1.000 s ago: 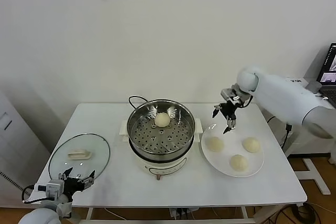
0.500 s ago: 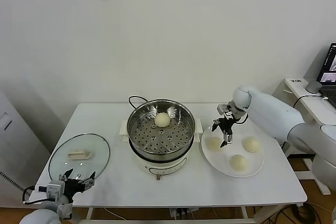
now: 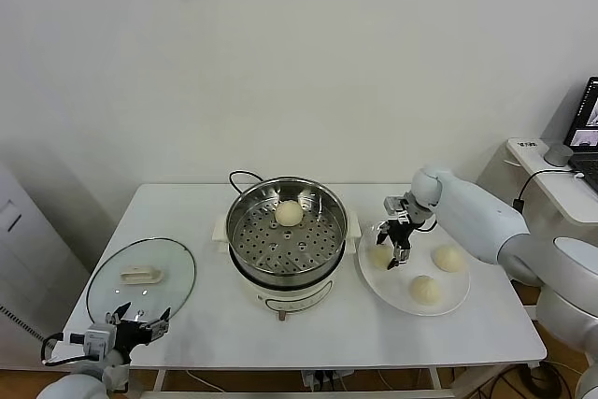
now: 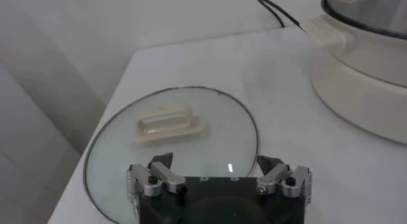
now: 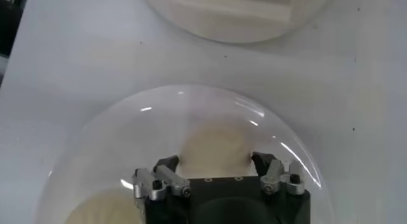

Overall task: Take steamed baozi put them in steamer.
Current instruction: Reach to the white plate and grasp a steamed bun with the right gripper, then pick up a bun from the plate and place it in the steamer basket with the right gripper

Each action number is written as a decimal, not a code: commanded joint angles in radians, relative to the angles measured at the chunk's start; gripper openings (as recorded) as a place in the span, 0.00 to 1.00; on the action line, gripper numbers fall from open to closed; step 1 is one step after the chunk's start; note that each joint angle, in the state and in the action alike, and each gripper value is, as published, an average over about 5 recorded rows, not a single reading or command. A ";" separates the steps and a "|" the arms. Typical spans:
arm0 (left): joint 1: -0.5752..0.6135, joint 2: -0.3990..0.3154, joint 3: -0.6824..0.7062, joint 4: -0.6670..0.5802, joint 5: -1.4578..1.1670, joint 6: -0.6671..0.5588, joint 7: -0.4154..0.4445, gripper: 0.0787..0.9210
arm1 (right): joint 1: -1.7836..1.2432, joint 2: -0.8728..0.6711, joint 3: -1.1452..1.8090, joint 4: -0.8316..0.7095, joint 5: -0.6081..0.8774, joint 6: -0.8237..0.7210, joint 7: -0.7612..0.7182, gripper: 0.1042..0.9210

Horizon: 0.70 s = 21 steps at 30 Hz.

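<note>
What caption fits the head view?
Right gripper straddles a plate bun; one baozi sits in the steamer.

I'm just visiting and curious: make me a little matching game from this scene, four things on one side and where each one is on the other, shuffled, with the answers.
Things:
1. round glass lid with a white handle
2. lone cream-white bun
3. right gripper
4. left gripper

Places:
A. inside the shiny steel steamer
B. low at the table's near-left edge
C. flat on the table, left of the steamer
D. over the bun nearest the steamer on the flat white plate

Pairs: 1-C, 2-A, 3-D, 4-B
</note>
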 commanded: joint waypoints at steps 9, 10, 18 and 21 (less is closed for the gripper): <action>0.004 -0.009 -0.003 -0.003 0.002 0.003 -0.002 0.88 | -0.001 -0.003 0.006 0.016 -0.009 0.003 -0.012 0.57; 0.005 -0.011 -0.004 -0.005 0.002 0.004 -0.003 0.88 | 0.004 -0.005 -0.001 0.023 -0.002 0.002 -0.014 0.57; 0.011 -0.026 -0.010 -0.023 0.014 0.008 -0.005 0.88 | 0.143 -0.087 -0.161 0.165 0.129 -0.033 -0.026 0.56; 0.015 -0.029 -0.010 -0.023 0.018 0.008 -0.005 0.88 | 0.296 -0.136 -0.297 0.269 0.237 -0.063 -0.035 0.56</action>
